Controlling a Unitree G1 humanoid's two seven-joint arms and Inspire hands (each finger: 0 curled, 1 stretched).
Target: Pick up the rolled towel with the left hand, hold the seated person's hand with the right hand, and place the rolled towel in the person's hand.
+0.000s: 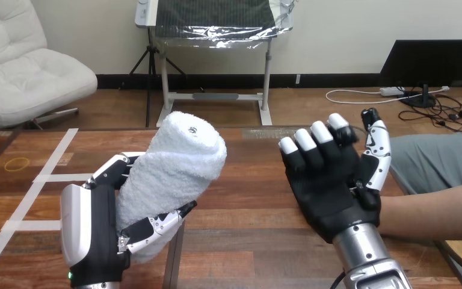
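The rolled white towel (171, 174) stands tilted, lifted above the wooden table (246, 241) at the lower left. My left hand (93, 232) is shut on its lower half, fingers wrapped behind it and the thumb across its front. My right hand (331, 186) is raised at centre right, palm towards the camera, fingers bent forward towards the palm, holding nothing. The person's forearm (433, 211) reaches in from the right edge and ends behind my right hand near its wrist. The person's hand is hidden behind it, so I cannot tell whether the two touch.
White tape lines (42, 178) cross the table's left part, and a yellow rubber band (17, 163) lies at the far left. A dark seam (173, 265) splits the tabletop near the front edge, below the towel.
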